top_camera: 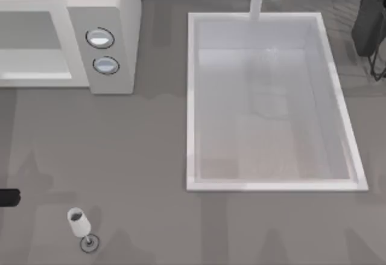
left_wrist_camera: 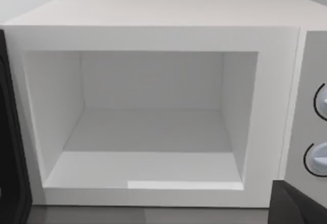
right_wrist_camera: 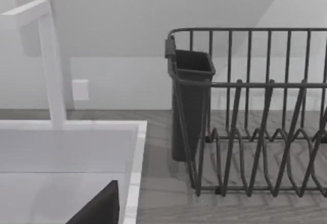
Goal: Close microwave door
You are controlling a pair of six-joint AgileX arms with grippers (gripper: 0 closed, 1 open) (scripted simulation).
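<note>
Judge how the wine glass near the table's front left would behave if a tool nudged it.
The wine glass stands on a thin stem over a small round foot, so a push up high would probably tip it. Its rounded bowl suggests it would then roll. It looks thin, so likely light and breakable.

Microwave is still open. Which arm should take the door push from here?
Left, probably. Its wrist view looks straight into the microwave cavity, with a dark edge, likely the microwave door, beside the opening. The right wrist view faces the dish rack and sink, at the table's right, away from the microwave.
</note>
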